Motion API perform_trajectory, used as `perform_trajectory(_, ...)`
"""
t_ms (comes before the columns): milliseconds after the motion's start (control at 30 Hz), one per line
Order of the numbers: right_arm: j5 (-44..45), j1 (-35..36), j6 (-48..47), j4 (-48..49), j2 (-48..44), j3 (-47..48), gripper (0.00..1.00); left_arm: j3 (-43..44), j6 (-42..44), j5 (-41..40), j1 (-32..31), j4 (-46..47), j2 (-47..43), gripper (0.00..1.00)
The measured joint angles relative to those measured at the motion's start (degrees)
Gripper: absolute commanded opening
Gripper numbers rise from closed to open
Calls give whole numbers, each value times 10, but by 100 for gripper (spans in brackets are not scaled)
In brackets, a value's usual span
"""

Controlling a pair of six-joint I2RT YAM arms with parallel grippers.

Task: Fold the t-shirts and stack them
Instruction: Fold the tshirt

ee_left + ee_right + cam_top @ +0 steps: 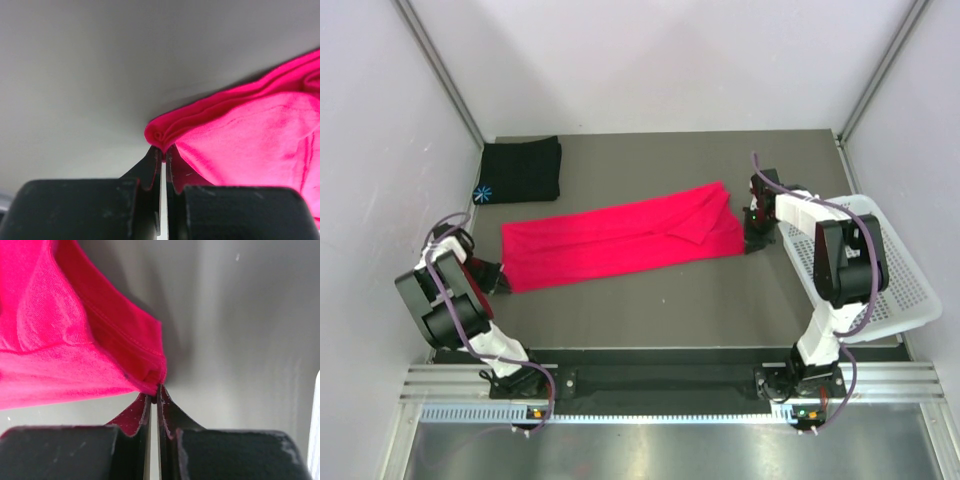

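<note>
The red-pink t-shirt point(620, 240) lies folded into a long strip across the middle of the table. My left gripper point(496, 278) is shut on its near-left corner point(161, 134). My right gripper point(750, 240) is shut on its right end, pinching the folded corner point(152, 377). The black t-shirt point(522, 170) lies folded at the far left, its light-blue starburst mark point(484, 193) at the near-left corner, apart from both grippers.
A white perforated basket point(895, 290) stands at the right edge of the table, right of the right arm. Pale walls close in the left, back and right sides. The dark table point(650, 310) shows between the shirt and the arm bases.
</note>
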Motion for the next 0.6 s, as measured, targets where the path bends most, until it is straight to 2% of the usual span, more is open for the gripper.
perform_trajectory(33, 0, 1, 0, -1, -5, -5, 0, -6, -1, 0, 7, -3, -5, 0)
perform_trajectory(67, 0, 2, 0, -4, -8, -8, 0, -10, -2, -1, 12, -5, -9, 5)
perform_trajectory(167, -1, 5, -3, -15, -10, -8, 9, -15, 0, 2, 19, -7, -13, 34)
perform_trajectory(200, -2, 6, -6, -18, -10, -7, 16, -15, 2, 2, 19, -9, -13, 39)
perform_trajectory(233, -1, 7, -10, -27, -10, -2, 29, -16, 2, 1, 19, -12, -13, 46)
perform_trajectory(267, -1, 8, -13, -37, -10, 6, 34, -15, 3, 0, 20, -16, -15, 51)
perform_trajectory(433, 1, 13, -26, -63, -10, 72, 42, -9, 10, -10, 21, -31, -42, 50)
perform_trajectory(600, -2, 14, -41, -71, 4, 152, 45, 27, 23, -15, 23, -32, -48, 48)
